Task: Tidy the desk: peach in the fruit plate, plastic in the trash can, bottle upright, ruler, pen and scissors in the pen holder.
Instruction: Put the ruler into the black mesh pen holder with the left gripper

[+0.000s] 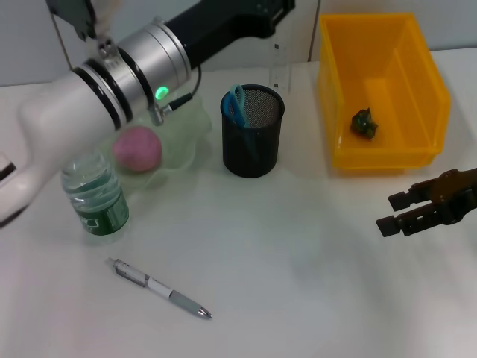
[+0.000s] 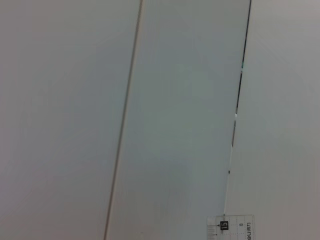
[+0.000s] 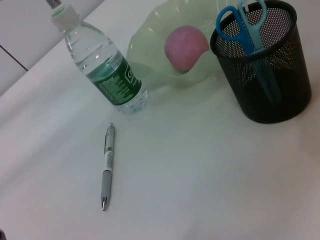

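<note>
Right tool [image 1: 393, 212] parted, pen [image 1: 160, 288] lying diagonally, tip toward robot

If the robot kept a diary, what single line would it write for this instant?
peach: in fruit plate | scissors: in pen holder | bottle: upright | pen: on desk | left arm: raised over plate | right gripper: open, low at desk edge
</note>
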Robot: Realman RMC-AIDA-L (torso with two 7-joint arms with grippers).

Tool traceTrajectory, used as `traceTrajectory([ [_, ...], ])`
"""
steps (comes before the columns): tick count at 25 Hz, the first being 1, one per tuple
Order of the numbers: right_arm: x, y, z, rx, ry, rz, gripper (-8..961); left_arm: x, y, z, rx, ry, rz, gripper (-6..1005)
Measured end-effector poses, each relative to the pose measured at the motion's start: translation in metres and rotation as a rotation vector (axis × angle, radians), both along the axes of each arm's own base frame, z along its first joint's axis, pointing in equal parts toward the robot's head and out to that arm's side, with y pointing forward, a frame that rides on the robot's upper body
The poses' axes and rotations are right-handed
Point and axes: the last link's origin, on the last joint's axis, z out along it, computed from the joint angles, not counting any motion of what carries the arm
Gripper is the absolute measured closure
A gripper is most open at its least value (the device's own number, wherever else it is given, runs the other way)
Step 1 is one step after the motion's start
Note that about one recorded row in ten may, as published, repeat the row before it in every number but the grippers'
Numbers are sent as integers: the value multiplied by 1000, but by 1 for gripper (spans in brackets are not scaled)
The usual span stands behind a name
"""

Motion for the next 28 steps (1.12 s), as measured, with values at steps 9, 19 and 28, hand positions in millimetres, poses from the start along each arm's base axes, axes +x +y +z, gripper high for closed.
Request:
traceTrajectory([
  [9,-1,0,-1,-1,2,4,114,-5,-9,-14,78,54,-18,617],
  [19,-1,0,-3,-4,7,3,114,-15,-26,-26,177,91,-32,617],
  [28,-1,-1,-4,-7,8,4,114,-21,-29,-34,205,131,-27,616],
])
